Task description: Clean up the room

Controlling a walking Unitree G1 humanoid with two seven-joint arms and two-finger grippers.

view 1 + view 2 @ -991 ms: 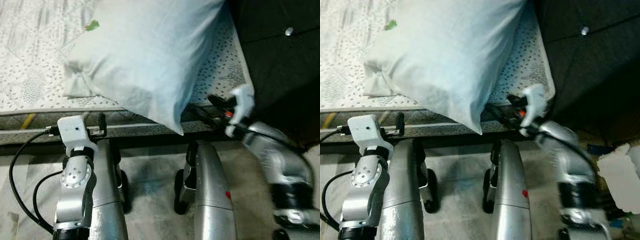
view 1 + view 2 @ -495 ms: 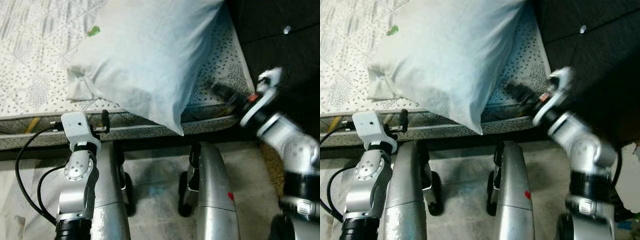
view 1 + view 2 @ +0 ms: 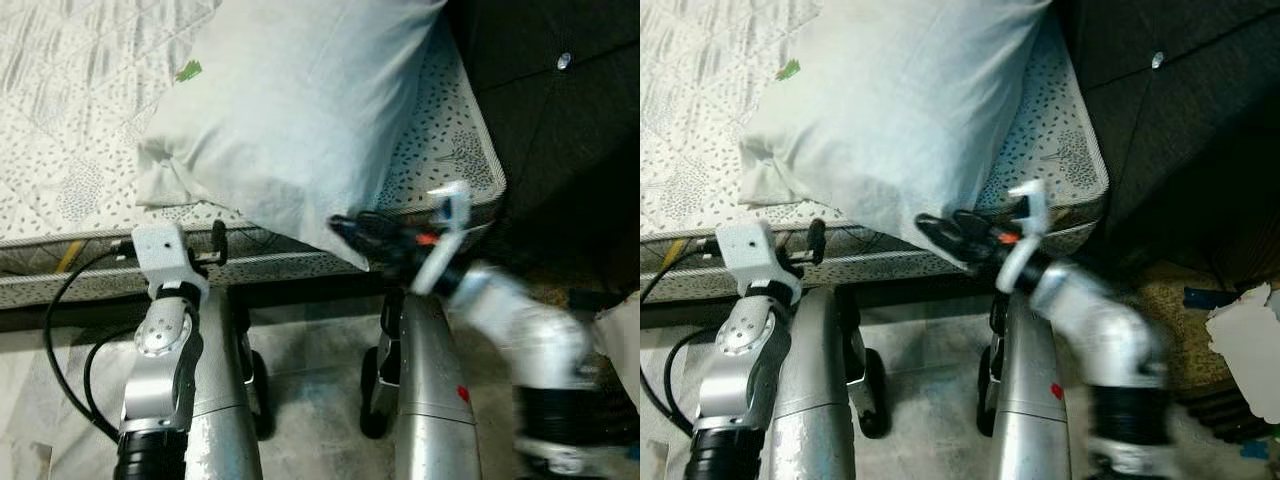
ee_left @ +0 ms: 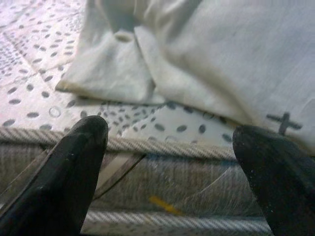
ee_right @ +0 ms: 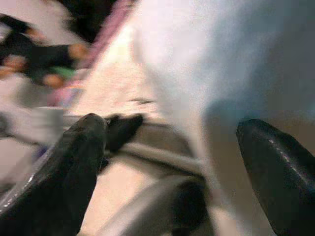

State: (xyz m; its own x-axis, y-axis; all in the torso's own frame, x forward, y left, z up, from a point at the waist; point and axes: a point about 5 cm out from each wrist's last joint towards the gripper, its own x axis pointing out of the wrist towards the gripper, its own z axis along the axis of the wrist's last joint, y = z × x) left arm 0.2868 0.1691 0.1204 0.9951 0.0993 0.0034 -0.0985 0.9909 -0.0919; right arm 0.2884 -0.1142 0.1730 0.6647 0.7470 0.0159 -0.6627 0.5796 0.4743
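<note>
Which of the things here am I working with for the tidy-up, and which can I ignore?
In play:
pillow
mattress
right gripper, open at the pillow's hanging corner
left gripper, open at the mattress edge

Ignore:
dark headboard
white crumpled paper

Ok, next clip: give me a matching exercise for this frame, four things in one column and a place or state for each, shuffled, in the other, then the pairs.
Things:
1. pillow
2. left gripper
3. right gripper
4. headboard

Places or states:
A. open, level with the mattress edge
B. dark and tufted, on the robot's right
C. lying on the mattress, one corner over the edge
D. at the pillow's overhanging corner

Pairs: 1-C, 2-A, 3-D, 4-B
</note>
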